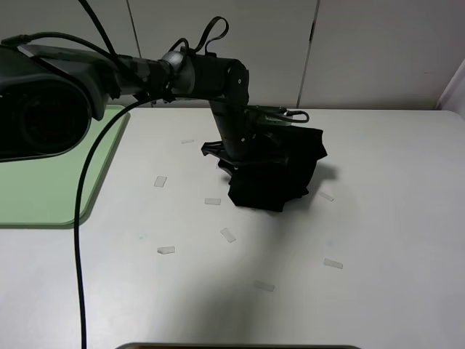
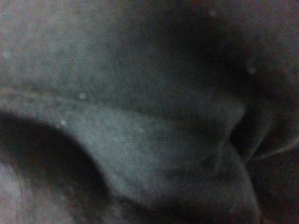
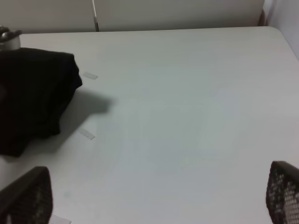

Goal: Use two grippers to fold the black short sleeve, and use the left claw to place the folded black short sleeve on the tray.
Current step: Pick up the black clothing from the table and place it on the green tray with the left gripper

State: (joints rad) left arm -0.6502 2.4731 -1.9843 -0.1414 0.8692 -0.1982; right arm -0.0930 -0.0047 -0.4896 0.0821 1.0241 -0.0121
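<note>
Black cloth fills your left wrist view, and the left claw (image 1: pixel 243 149) is pinching the shirt (image 1: pixel 276 171). Your right gripper (image 3: pixel 154 196) stands spread, well apart. The bundle sits mid-table; lift it clear and steady before swinging toward the tray (image 1: pixel 43 196).

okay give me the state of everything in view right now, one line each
black short sleeve: folded into a bundle, on the table, not on the tray.
left tool: down in the bundle; closed on the cloth.
right tool: open, empty, apart from the bundle.
tray: flat on the table, no shirt on it.
</note>
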